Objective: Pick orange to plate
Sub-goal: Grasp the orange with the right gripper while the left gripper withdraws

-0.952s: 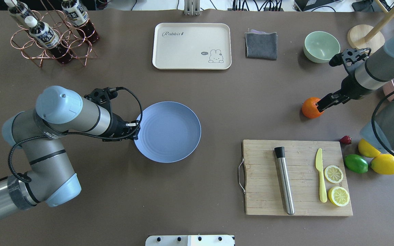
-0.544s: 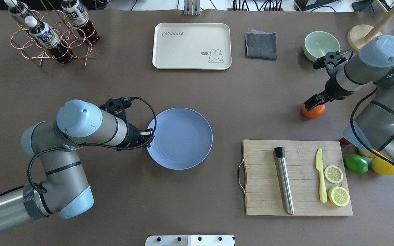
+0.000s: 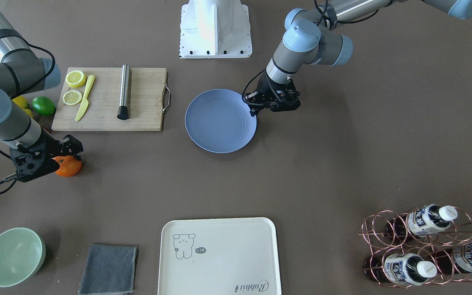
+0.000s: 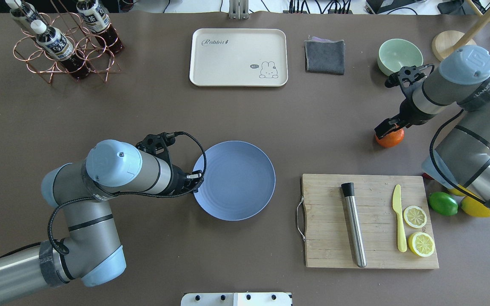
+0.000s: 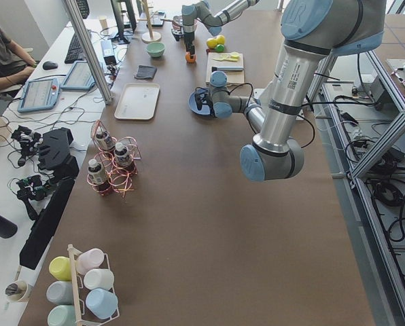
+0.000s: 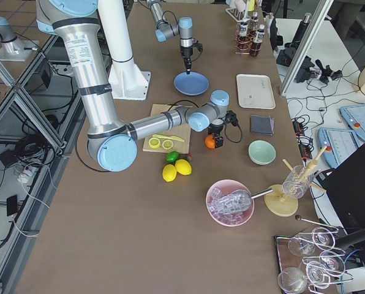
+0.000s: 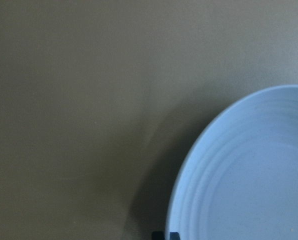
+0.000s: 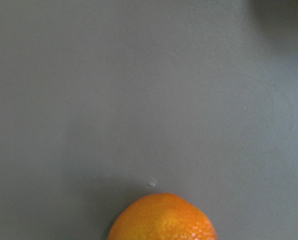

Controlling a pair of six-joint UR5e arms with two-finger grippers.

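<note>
Although the brown table [image 4: 143,106] carries many things, a band of open room runs left to right across its middle. A wooden cutting board [image 4: 326,221] fills the near right and bears a steel cylinder [image 4: 354,227], a yellow knife [image 4: 399,223] and two lemon halves [image 4: 415,216]. A cream rabbit tray [image 4: 238,57] sits at the middle of the far edge, and a copper bottle rack [image 4: 64,46] stands at the far left. The periwinkle plate [image 4: 240,182] lies near the centre, just left of the board and not touching it. The left gripper [image 4: 197,180] is closed narrow over the plate's left rim. A mint bowl [image 4: 399,57] and a folded grey cloth [image 4: 325,56] stand at the far right. Between the bowl and the board the orange [image 4: 393,139] rests on the table, well right of the plate. Only open table along the board's far edge lies between the two. Two lemons [image 4: 478,207] and a lime [image 4: 442,203] lie by the right edge, nearer than the orange. The right gripper [image 4: 386,128] hangs over the orange's top. Its fingers are spread wide.
</note>
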